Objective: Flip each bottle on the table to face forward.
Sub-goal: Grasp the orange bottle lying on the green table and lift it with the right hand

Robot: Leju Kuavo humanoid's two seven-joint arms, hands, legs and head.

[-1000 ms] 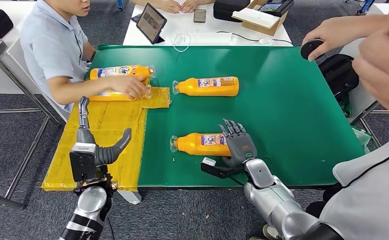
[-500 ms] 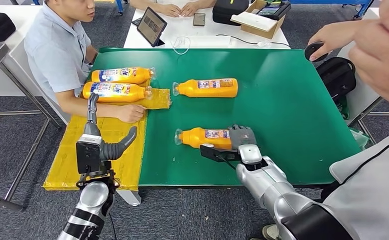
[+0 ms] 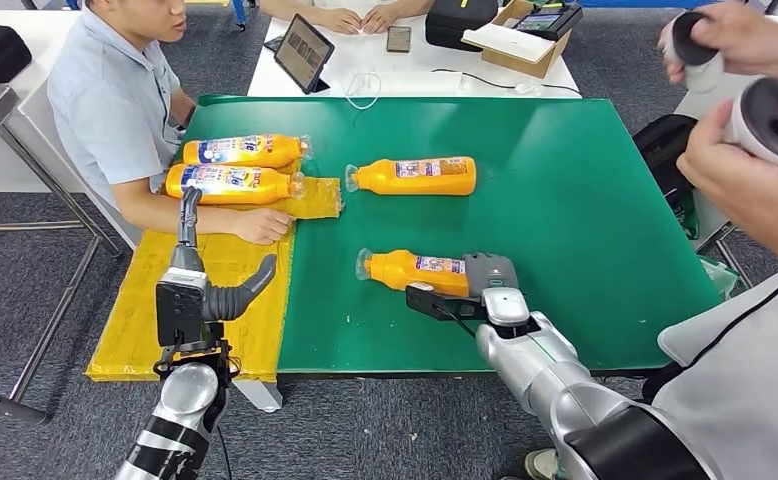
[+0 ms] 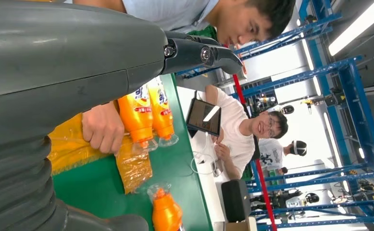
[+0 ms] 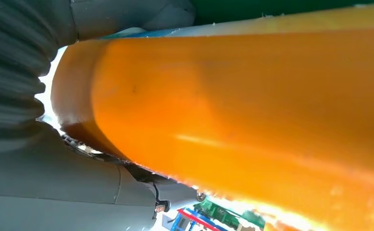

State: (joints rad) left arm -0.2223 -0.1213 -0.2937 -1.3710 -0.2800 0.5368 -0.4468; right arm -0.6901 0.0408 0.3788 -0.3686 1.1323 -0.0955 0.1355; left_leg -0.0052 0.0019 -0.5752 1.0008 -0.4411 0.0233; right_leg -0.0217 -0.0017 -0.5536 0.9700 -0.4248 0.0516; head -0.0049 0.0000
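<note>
- Right hand (image 3: 489, 274): fingers wrapped over the base end of the nearest orange bottle (image 3: 417, 271), which lies on its side on the green counter (image 3: 585, 220), cap toward the robot's left.
- Left hand (image 3: 197, 285): raised over the yellow mat (image 3: 220, 300), fingers apart, holding nothing.
- Third bottle (image 3: 413, 175): lying mid-counter.
- Two bottles (image 3: 233, 166): side by side near a seated person's hand (image 3: 263, 227).

1. Seated person (image 3: 115, 100), forearm on yellow mat (image 3: 205, 290).
2. Tablet (image 3: 302, 47), phone (image 3: 399, 38), cardboard box (image 3: 525, 35) on white table (image 3: 405, 75).
3. Black bag (image 3: 670, 150) beside green table (image 3: 585, 220).
</note>
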